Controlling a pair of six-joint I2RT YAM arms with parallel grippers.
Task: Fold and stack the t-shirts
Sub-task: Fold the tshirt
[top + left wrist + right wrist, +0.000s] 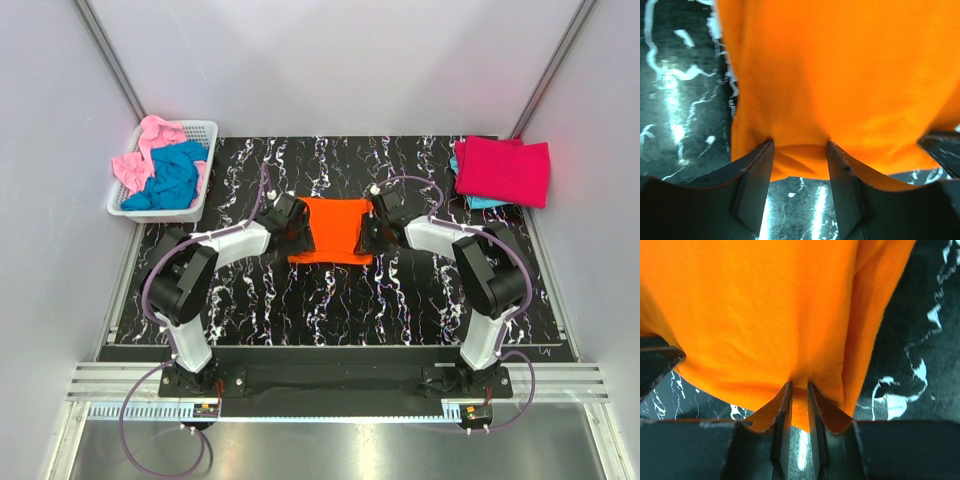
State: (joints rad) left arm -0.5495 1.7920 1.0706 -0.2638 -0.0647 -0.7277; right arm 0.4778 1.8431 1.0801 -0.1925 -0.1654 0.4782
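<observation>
An orange t-shirt [335, 228] lies folded into a rectangle in the middle of the marbled black table [330, 310]. My left gripper [297, 238] is at its left edge. In the left wrist view its jaws [800, 145] stand partly open, with the orange t-shirt [840, 75] hem loosely wrinkled between them. My right gripper [362, 240] is at the right edge. The right wrist view shows it [799, 386] pinching a fold of the orange t-shirt [750, 305]. A folded crimson-pink t-shirt [503, 168] rests on a teal one [485, 203] at the back right.
A white lattice basket [200, 127] at the back left holds a crumpled teal t-shirt [172, 178] and a light pink one [150, 140]. Grey walls close in the table on three sides.
</observation>
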